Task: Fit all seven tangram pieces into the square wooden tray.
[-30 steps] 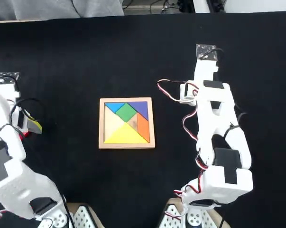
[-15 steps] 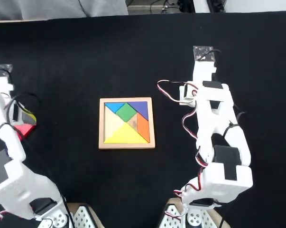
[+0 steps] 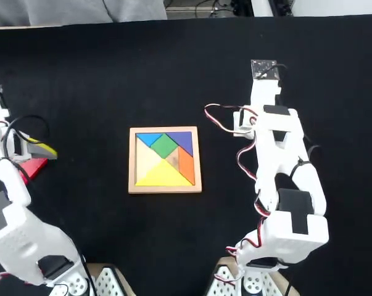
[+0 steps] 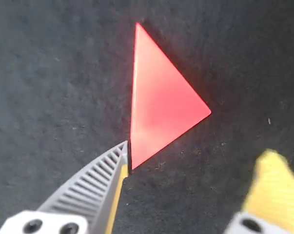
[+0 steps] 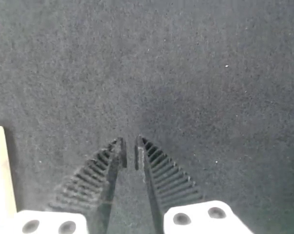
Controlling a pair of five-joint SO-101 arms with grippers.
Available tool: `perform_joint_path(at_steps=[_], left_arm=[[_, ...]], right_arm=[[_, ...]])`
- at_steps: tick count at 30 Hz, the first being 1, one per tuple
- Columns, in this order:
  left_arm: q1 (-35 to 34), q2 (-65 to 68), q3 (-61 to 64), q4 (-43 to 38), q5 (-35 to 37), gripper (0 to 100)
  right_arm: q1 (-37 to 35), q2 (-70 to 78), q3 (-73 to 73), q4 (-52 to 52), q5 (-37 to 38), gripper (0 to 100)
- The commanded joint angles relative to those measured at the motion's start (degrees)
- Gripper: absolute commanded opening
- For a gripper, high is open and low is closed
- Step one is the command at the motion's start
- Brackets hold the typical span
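- Where the two arms rise from the near edge of the black cloth, the left arm stands at the cloth's left margin. The right arm stands to the right of the tray.
- Lying flat on the cloth, the red triangle is outside the tray and well apart from it, on its left side.
- Above that piece, the left gripper is spread wide and holds nothing.
- The tip of its ribbed grey finger sits at one corner of the red triangle. Whether the two actually touch cannot be confirmed.
- Its yellow finger stands clear of the piece, on the opposite side.
- At the centre of the cloth, between the arms, the square wooden tray holds six pieces lying flat.
- Nearest in the tray is the yellow triangle, with the cream triangle to its left and the orange piece to its right.
- Near the tray's middle there is a small triangular patch of bare wood.
- Farther back in the tray lie the green square, the light blue triangle and the dark blue triangle.
- Beyond the tray's far right corner and apart from it, the right gripper has its fingers pressed almost together. Only a thin slit remains between them, with nothing pinched, and the tips point at bare cloth.
- Along the far edge, grey fabric lies past the cloth.
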Motion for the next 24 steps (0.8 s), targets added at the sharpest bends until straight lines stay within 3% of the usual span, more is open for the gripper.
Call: perform_joint_path(at_steps=[1,7,24], left_arm=[[0.31,4.04,-4.53,-2.64,0.44,43],[0.75,9.93,-6.73,-5.19,-5.27,42],[0.84,11.34,-8.48,-7.12,-5.45,42]], right_arm=[[-0.09,-0.22,-2.95,-0.53,0.35,4.7],[-0.09,-0.13,-2.95,-0.53,0.35,4.7],[-0.09,-0.13,-2.95,-0.53,0.44,4.7]])
